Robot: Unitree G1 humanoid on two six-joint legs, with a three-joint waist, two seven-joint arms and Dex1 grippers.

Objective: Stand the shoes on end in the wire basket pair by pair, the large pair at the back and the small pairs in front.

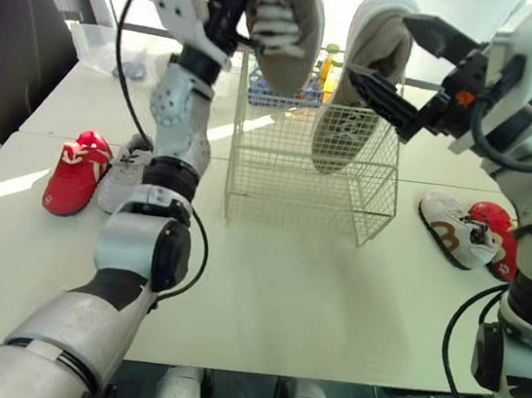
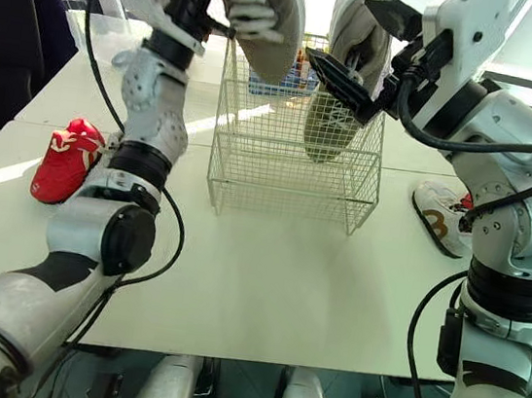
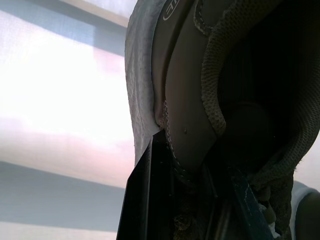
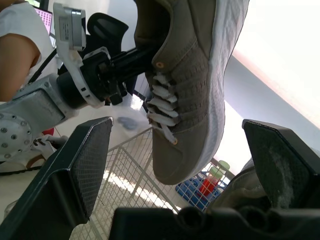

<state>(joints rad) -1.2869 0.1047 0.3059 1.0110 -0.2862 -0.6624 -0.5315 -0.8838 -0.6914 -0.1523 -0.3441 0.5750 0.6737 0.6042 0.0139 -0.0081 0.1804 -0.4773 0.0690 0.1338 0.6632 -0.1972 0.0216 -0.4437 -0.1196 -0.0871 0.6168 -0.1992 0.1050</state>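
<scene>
First taupe shoe (image 1: 289, 25): long axis near upright, toe at 6 o'clock and heel at 12. The laces face 9 o'clock. It is in the air over the left back part of the wire basket (image 1: 298, 179).

Second taupe shoe (image 1: 377, 39): long axis upright and slightly tipped, with the heel toward 1 o'clock and the toe toward 7. The laces face the robot. The toe is down inside the basket's right back part and the heel is above the rim. Whether the toe rests on the wire floor cannot be told.

Small shoes: a red small shoe (image 1: 75, 172) and a grey small shoe (image 1: 124, 175) lie side by side at the basket's 9 o'clock. A white small shoe (image 1: 456, 229) and a second red shoe (image 1: 493, 229) lie at its 3 o'clock.

Room: the basket's front half is open. A broad bare strip of table (image 1: 282, 299) runs from the basket at 6 o'clock to the near edge.

Left gripper (image 4: 140, 55): clamped on the first taupe shoe at its collar, carrying it.

Right gripper (image 4: 176, 130): fingers spread wide. The second taupe shoe's heel sits beside one finger's base.

Background: a person's arm (image 4: 15, 55) is behind the left arm.
</scene>
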